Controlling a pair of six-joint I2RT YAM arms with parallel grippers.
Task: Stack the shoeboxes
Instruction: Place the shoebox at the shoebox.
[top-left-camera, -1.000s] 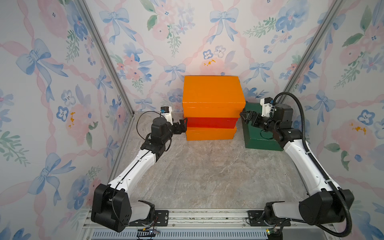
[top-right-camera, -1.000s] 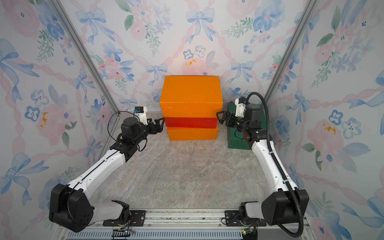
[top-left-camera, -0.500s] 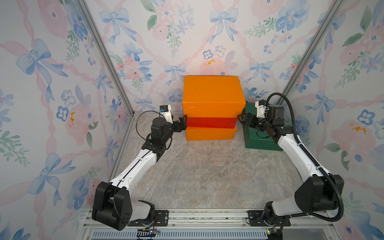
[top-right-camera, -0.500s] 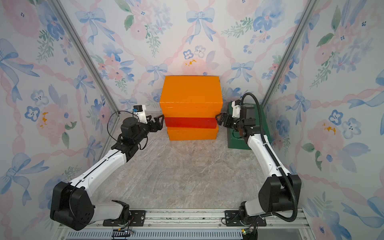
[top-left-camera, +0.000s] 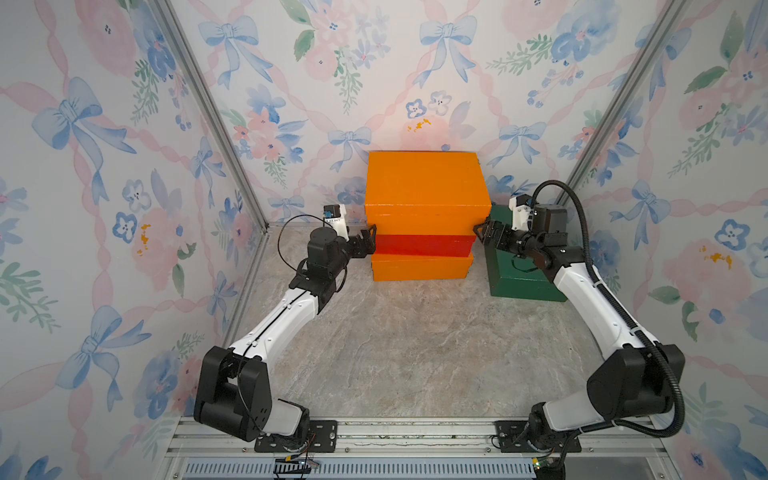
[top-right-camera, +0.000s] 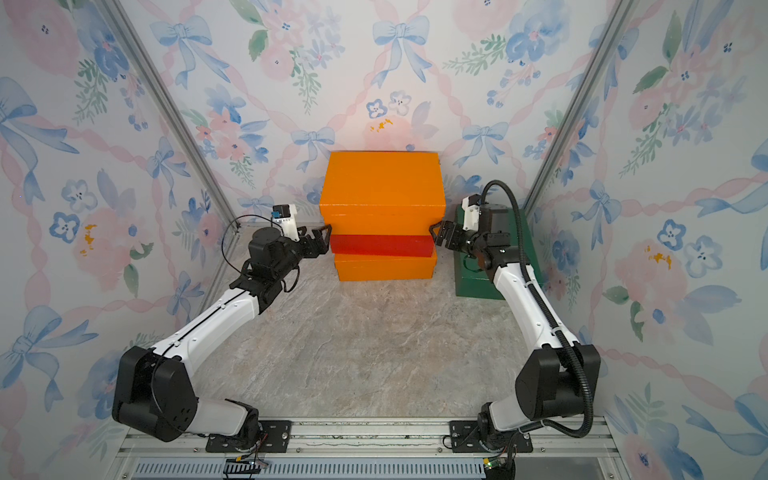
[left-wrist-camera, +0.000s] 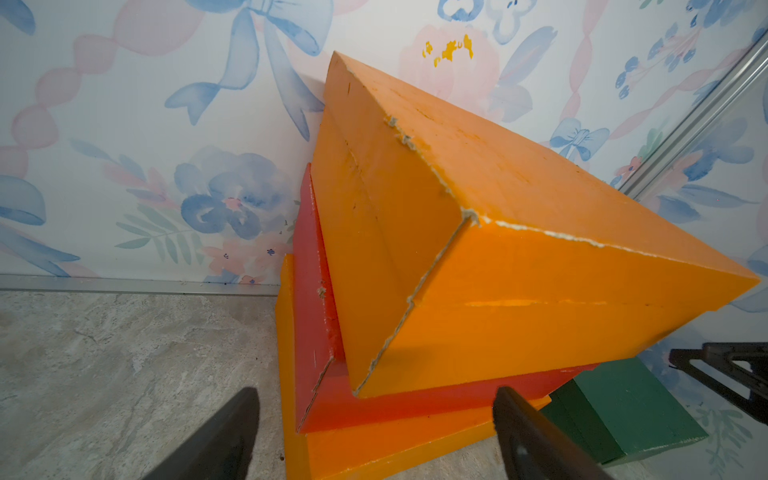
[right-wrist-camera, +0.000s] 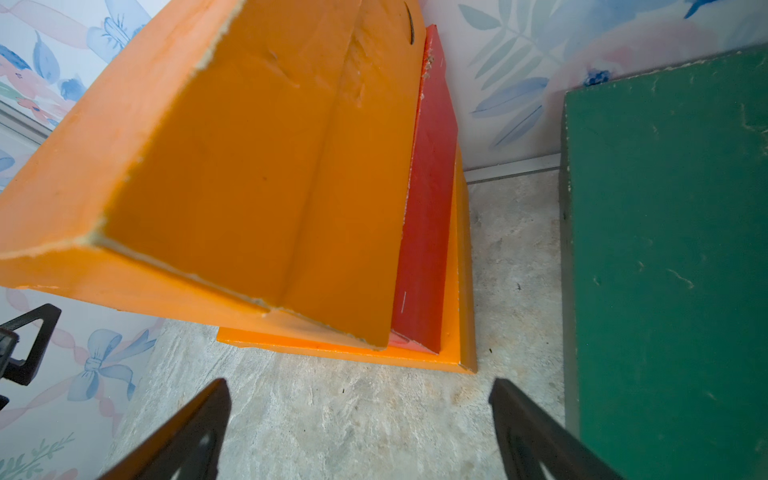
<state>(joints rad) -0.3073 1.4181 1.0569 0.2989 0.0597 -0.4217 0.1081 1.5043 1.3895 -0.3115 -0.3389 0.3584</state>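
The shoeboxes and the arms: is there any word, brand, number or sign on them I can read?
None can be read.
The upper orange box, red box, lower orange box and green box show plain paint only.
A small blue tag by the left wrist is too small to read.

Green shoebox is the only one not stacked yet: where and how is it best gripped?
The green shoebox looks too wide for one hand: probably squeeze its long sides, left hand entering the gap beside the stack, right hand from the wall side.
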